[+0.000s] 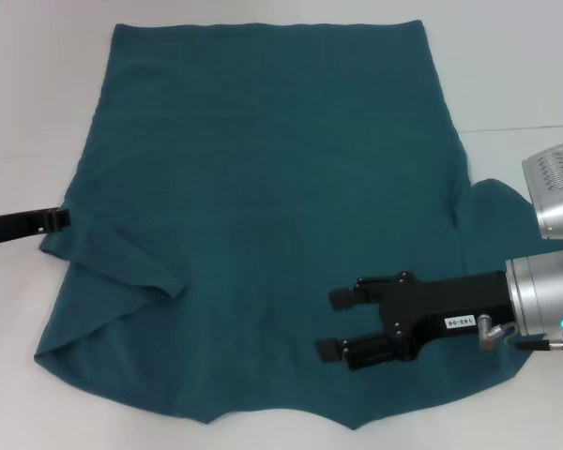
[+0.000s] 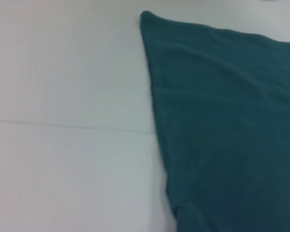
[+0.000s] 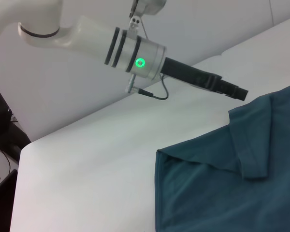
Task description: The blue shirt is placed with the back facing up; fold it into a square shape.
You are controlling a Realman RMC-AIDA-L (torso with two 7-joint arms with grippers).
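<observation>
Head view is showing the right gripper (image 1: pixel 336 323) reaching in level from the desk's right edge, hanging over the near right part of the blue shirt (image 1: pixel 263 187), with its two black fingers (image 1: pixel 342 298) spread apart and nothing between them. The shirt is lying plain side up across the middle of the white desk (image 1: pixel 38 122), hem toward the far edge, and its left sleeve (image 1: pixel 122 258) is sitting folded inward onto the body. The left gripper (image 1: pixel 60 218) is slanting down from the left edge, its tip right at the shirt's left side by that folded sleeve, but I can't tell if it's pinching the cloth or not. Right wrist view is giving a side look at the left arm (image 3: pixel 135 53) with a green light glowing on it, which the head view cuts off. Left wrist view is only catching a shirt corner (image 2: pixel 146 17) on bare desk.
</observation>
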